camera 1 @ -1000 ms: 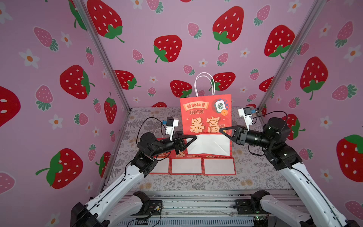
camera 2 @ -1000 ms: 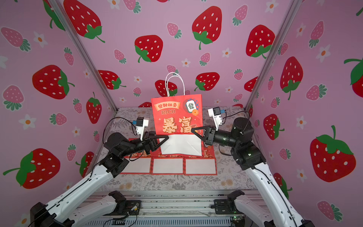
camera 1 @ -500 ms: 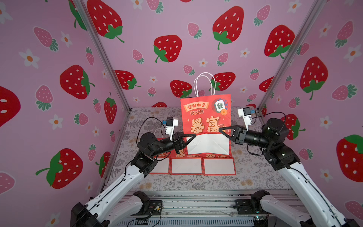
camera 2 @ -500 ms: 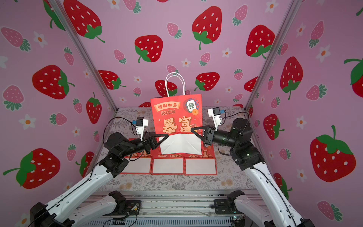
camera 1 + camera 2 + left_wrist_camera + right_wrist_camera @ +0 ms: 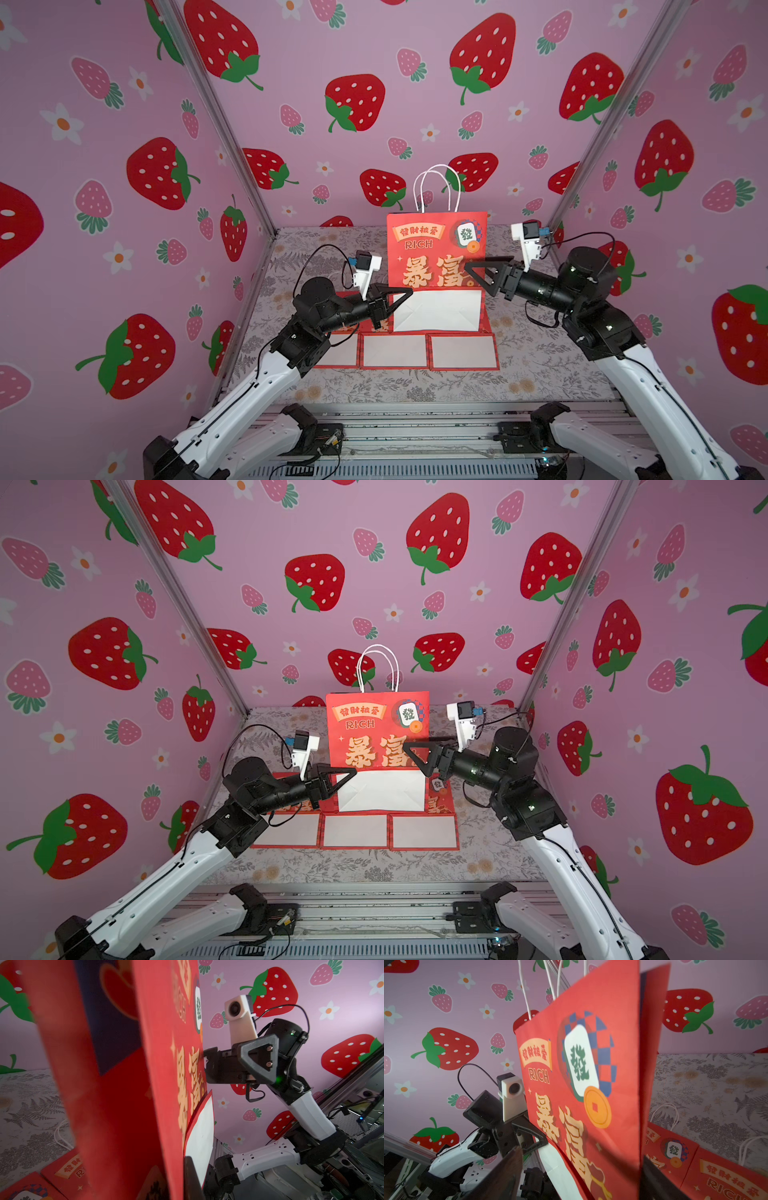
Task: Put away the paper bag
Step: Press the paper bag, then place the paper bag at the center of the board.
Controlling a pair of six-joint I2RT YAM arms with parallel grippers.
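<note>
Right wrist view: my right pincer [image 5: 581,1155] is spread wide around one edge of the red paper bag [image 5: 583,1068]. In both top views the bag stands upright, flattened, bottom folded up, my left pincer [image 5: 398,294] pinching its other edge. Laying it among the flat bags [image 5: 461,351] on the surface [image 5: 540,374] remains, I judge.

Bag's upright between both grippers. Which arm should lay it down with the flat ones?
Left. The left gripper is shut on the paper bag, low on one side edge, so it controls the bag. The right gripper stands open around the opposite edge, gripping nothing.
</note>
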